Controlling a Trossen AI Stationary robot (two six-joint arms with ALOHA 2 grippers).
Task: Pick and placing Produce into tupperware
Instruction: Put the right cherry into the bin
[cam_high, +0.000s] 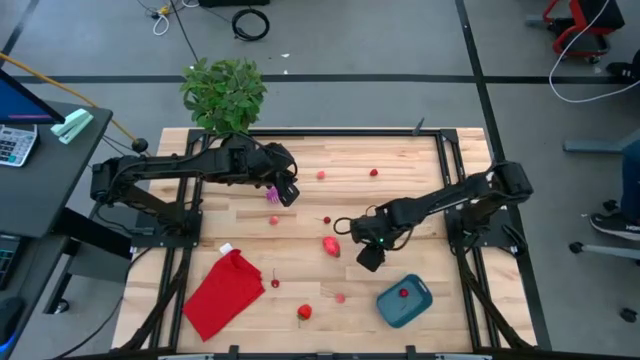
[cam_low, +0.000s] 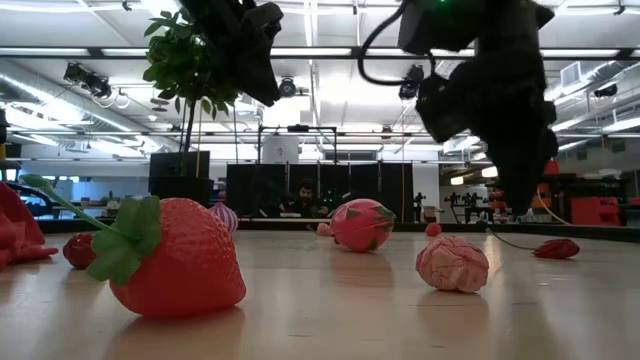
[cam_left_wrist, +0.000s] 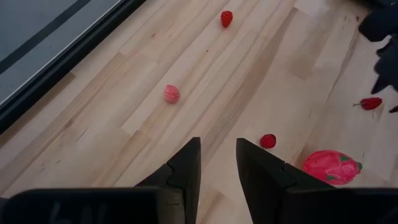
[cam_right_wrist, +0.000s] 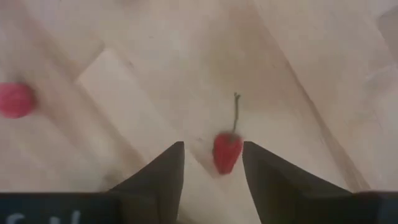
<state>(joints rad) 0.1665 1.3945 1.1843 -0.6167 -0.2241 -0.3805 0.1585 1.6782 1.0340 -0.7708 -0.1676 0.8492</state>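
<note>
One red fruit (cam_high: 403, 292) sits in the blue tub (cam_high: 400, 312) at lower right, and the right gripper (cam_right_wrist: 212, 149), fingers apart and empty, straddles a small stemmed fruit (cam_right_wrist: 227, 152) off-centre, so closing may knock it aside; the left gripper (cam_high: 287, 193) hangs open at upper centre.

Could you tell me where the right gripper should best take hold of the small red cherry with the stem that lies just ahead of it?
Grip the cherry across its round red body, coming straight down from above. It lies flat on the table between the right gripper's open fingers, and its thin stem points away, too slender to hold.
</note>
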